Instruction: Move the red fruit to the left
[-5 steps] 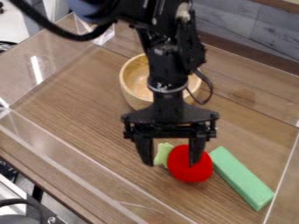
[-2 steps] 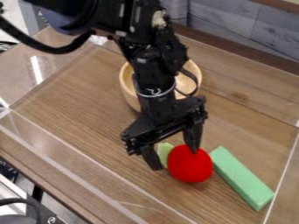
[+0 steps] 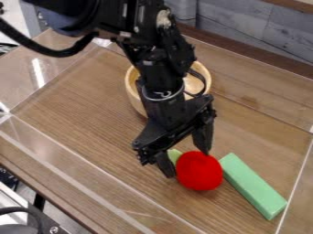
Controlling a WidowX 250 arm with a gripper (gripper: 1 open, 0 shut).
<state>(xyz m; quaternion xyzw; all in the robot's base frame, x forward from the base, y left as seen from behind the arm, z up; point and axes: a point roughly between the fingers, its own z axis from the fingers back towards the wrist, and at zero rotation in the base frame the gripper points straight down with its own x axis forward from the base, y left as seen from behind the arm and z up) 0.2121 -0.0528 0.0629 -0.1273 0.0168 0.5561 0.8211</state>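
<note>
Red and matte, the small round toy fruit (image 3: 199, 171) sits on the wood-grain tabletop (image 3: 86, 114), its pale-green leafy piece pointing left toward the arm; being round, it shows no clear long axis. Straddling its left side, the black gripper (image 3: 180, 157) points steeply down, fingers spread apart, gripping nothing. A flat green rectangular block (image 3: 253, 186) lies just right of it, a round wooden bowl (image 3: 138, 80) behind.

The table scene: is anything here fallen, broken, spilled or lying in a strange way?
Nothing stands out. The red fruit sits whole on the wooden table, close beside the green block, which lies flat. The wooden bowl stands upright behind the arm. The open gripper hangs at the fruit, not closed on it.
</note>
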